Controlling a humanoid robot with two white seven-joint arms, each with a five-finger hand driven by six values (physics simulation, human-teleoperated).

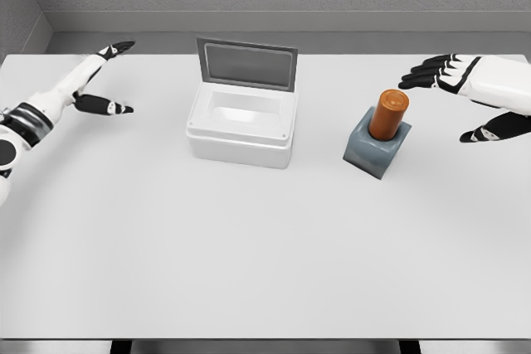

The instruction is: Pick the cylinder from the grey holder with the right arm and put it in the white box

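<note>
The right hand (465,93) hangs over the desk's right edge with its fingers spread and nothing in them — dark fingertips reaching toward the cylinder, thumb dropped lower, and a clear gap between them and it. So it is near, just to the right of the thing it wants, but not touching.

From there, biggest to smallest. One desk (265,263), white and wide, carries everything. One white box (241,126) sits a little left of the middle, toward the far edge, its lid standing up at the back and its hollow bare. One grey holder (376,152) stands right of the middle, turned a bit askew to the desk's edges, well apart from the box. One orange cylinder (388,113) stands in that holder, leaning slightly, its top half showing above the grey block.

The left hand (101,80) lies out by the far left corner, fingers loose and splayed, holding nothing — it looks parked.

As for the job, I'd say it has barely begun. Nothing is grasped, the cylinder is not yet out of its holder, and the box has received nothing. What's left is nearly all of it: closing the right hand round the cylinder, lifting it clear of the holder, carrying it leftward across the gap, and setting it down inside the open box.
</note>
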